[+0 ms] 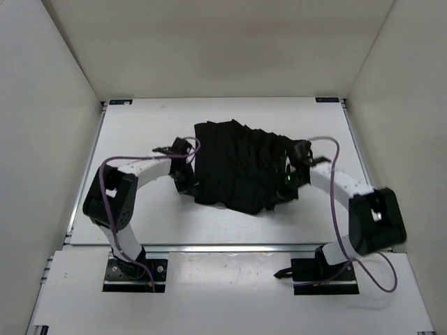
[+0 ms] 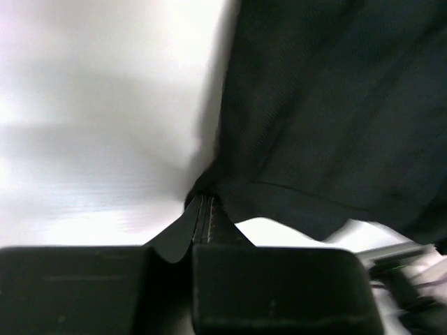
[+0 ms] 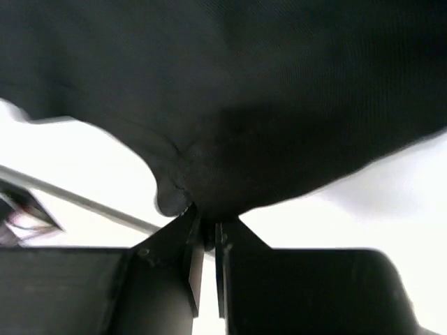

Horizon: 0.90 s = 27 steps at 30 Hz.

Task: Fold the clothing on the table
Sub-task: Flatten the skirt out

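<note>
While the black, pleat-creased fabric garment (image 1: 234, 167) lies mid white matte surface (image 1: 140, 132), btwn both arms, the grasp step looks done: left fingers (image 2: 178, 241) are clenched on its left edge, right fingers (image 3: 241, 237) pinch its right edge. Next move, prob.: set both edges down tog. & release them; thin fabric may slip.

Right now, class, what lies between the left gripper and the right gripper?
The clothing fills it, left gripper and right gripper each shut on an edge; the top view shows this.
</note>
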Each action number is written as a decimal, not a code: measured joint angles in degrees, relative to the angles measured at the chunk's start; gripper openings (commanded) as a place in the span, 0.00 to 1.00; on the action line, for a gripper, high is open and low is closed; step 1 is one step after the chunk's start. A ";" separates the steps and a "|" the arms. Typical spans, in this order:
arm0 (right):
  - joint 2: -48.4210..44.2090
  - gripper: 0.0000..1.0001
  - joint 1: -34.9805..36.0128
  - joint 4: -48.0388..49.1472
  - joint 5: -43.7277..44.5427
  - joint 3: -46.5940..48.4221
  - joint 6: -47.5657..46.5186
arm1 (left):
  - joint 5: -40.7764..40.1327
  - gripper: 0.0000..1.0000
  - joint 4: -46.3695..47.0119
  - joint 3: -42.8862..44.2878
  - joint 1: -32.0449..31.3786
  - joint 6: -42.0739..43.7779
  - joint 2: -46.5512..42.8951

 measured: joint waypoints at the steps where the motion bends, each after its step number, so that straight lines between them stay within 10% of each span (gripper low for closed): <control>1: 4.00 0.01 -0.83 -1.11 -0.13 6.60 -1.29 | 0.79 0.00 -1.66 5.20 1.33 0.13 2.75; 7: 30.64 0.00 -4.52 -10.21 -0.13 63.91 -7.26 | 1.97 0.00 -10.01 56.24 8.63 0.44 20.50; 11: 31.12 0.00 -4.85 -9.11 -1.33 75.01 -8.37 | 3.43 0.00 -9.75 64.37 12.28 0.46 17.31; 21: 9.27 0.00 0.44 -0.90 -4.81 19.12 -7.93 | 5.31 0.00 -1.81 4.87 12.28 1.57 -12.90; 27: 4.39 0.11 -1.11 -2.16 -5.42 1.20 -7.98 | 6.49 0.00 -2.36 -20.96 7.45 1.42 -20.00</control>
